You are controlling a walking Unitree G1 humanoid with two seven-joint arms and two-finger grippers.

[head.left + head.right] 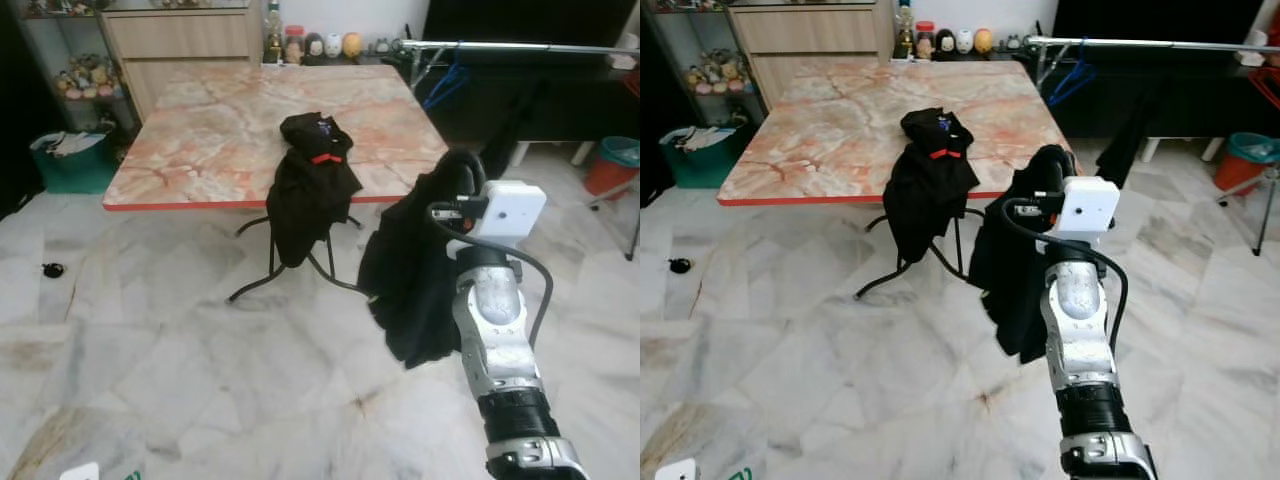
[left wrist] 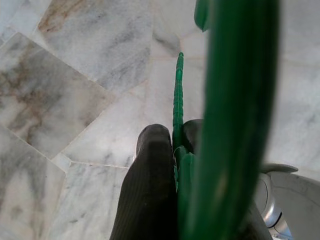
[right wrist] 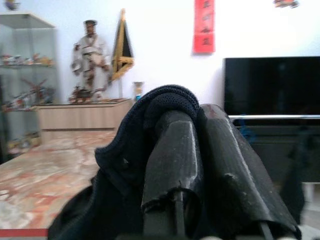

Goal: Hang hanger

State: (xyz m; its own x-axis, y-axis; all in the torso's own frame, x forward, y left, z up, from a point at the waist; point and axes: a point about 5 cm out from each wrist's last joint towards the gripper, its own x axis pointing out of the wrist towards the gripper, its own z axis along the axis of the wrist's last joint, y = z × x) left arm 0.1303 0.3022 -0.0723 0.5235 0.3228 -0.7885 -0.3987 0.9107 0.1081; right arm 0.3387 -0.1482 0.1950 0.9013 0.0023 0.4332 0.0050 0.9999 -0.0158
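My left gripper (image 2: 175, 137) is shut on a green plastic hanger (image 2: 235, 100), held low over the marble floor. My right arm is raised in front of me. Its gripper (image 3: 200, 130) is shut on a black garment (image 1: 410, 270), which drapes over the fingers (image 3: 170, 150) and hangs down beside the forearm. A second black garment (image 1: 310, 170) with a red tag lies over the near edge of the marble-topped table (image 1: 200, 150). Beyond the table at the right runs a silver clothes rail (image 1: 520, 46) with a blue hanger (image 1: 447, 80) on it.
The table's black legs (image 1: 265, 280) spread over the floor under the hanging garment. A green bin (image 1: 70, 160) stands at the left and an orange bin (image 1: 612, 165) at the right. A cabinet (image 1: 180, 45) and a dark TV stand line the back wall.
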